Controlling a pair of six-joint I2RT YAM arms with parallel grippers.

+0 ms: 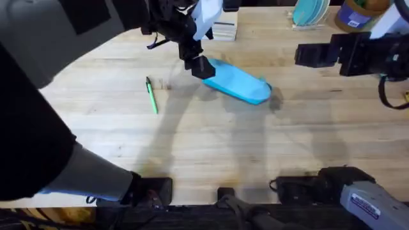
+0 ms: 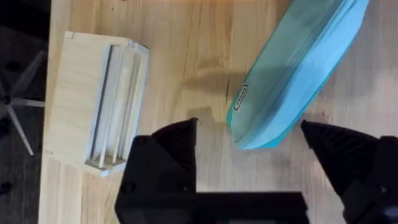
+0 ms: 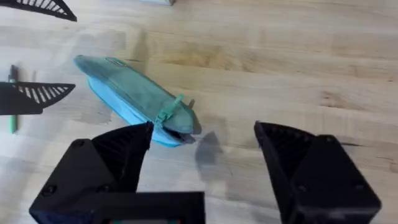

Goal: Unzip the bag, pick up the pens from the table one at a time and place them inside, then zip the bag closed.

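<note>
- You are working on a pale wooden table (image 1: 211,140) made of planks, with both arm bases at its near edge.
- Your left gripper (image 1: 199,66) sits at the far middle of the table, right at the left end of the bag (image 1: 238,83); in the left wrist view its fingers (image 2: 171,149) are spread wide, one on each side of that end of the bag (image 2: 292,81), and pinch nothing.
- Your right gripper (image 1: 307,54) hangs at the far right, well apart from the bag; in the right wrist view its fingers (image 3: 298,162) are also spread wide with the bag's right end and bare wood showing between them.
- The bag lies flat on the table, slanting from far left to near right; you can see its zip pull (image 3: 171,109) at the right end, and the bag (image 3: 134,99) looks closed.
- One green pen (image 1: 151,96) lies on the table to the left of the bag, apart from it and from both grippers.
- A light box (image 2: 96,102) rests beyond the left gripper, near the table's far edge.
- Blue plates (image 1: 311,13) stand upright at the far right edge.
</note>
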